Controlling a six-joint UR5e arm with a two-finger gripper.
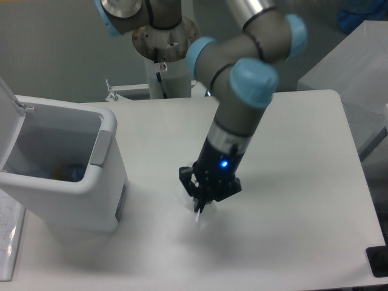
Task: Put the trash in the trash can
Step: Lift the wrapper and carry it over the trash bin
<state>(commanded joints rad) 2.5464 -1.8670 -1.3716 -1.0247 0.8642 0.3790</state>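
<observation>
My gripper [198,208] points down over the middle of the table, its fingers close together on the crumpled white-translucent wrapper [204,219], which hangs just below the fingertips and is faint against the white table. The white trash can [106,176] stands at the left with its lid [7,124] swung open and a grey handle [100,147] on its rim. A bluish shape [73,173] lies at the bottom of the can; it looks like the crushed bottle, though I cannot make out its cap.
The arm's base column [165,45] stands at the back centre of the white table [303,182]. A grey-white box [357,73] sits off the table's right edge. A black object [379,262] shows at the bottom right corner.
</observation>
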